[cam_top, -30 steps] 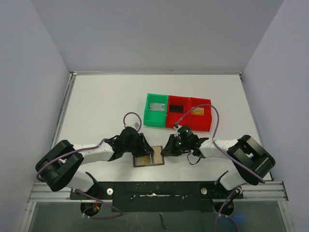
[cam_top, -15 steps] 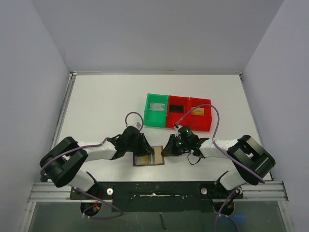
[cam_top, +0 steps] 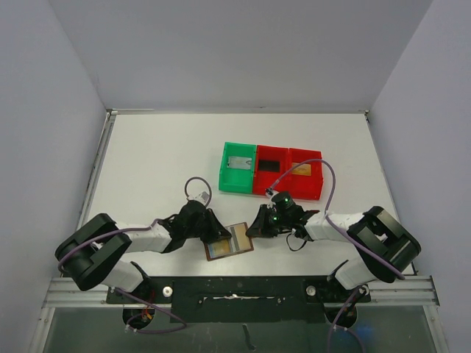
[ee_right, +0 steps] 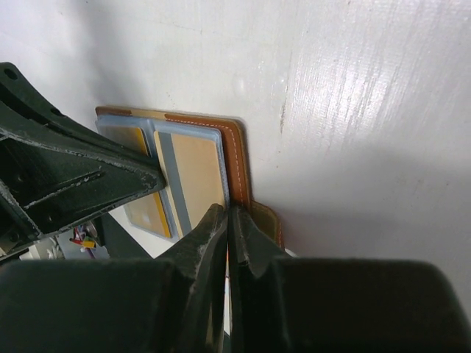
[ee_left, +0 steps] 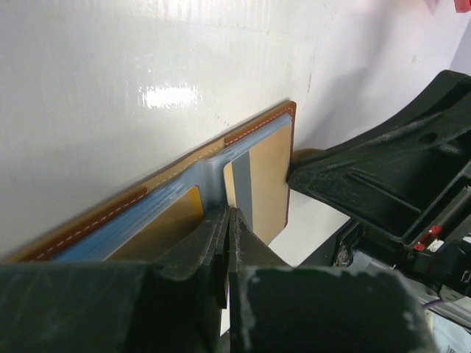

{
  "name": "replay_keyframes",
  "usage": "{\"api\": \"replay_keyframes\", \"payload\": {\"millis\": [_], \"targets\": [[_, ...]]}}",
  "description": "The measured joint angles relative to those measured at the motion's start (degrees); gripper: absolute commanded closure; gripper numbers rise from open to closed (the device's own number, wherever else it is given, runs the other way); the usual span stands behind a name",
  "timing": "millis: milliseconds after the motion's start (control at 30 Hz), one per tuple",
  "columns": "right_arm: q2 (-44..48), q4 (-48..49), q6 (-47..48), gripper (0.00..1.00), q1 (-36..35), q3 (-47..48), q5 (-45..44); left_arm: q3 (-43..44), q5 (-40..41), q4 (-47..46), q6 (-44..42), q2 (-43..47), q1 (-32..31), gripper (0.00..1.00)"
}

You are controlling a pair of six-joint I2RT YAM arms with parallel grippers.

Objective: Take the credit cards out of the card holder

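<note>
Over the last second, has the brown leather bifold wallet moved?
Yes: the wallet has turned, its left end swinging away from the green plastic tray.

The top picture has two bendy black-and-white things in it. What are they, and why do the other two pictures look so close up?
They are two robot arms, bolted to the near edge of a white table. The top picture comes from a camera looking down on everything. The other two come from a little camera on each arm's wrist, so you see the fingers from very near. Each arm ends in a two-finger pincher called an end effector. The right end effector seems to pinch an edge of an open brown wallet, and the left end effector is at the inner edge of a card in the middle of it. Farther back stand a green tray and two red trays, each holding one card.
</note>
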State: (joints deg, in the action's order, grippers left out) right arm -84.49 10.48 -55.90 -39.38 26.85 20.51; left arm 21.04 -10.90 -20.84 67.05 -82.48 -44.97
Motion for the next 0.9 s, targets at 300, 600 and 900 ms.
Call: {"api": "replay_keyframes", "payload": {"millis": [300,600,900], "targets": [[0.63,-0.96,-0.76,0.98,0.0,0.0,-1.05,-0.2,-0.98,2.23,-0.39,4.31,-0.11,1.0],[1.49,-2.21,-0.76,0.98,0.0,-0.02,-2.38,0.57,-0.52,8.13,-2.16,7.52,-0.04,1.0],[1.88,-2.95,-0.2,0.86,0.02,0.07,-2.47,0.59,-0.13,10.21,-3.28,8.33,0.44,0.85]]}}
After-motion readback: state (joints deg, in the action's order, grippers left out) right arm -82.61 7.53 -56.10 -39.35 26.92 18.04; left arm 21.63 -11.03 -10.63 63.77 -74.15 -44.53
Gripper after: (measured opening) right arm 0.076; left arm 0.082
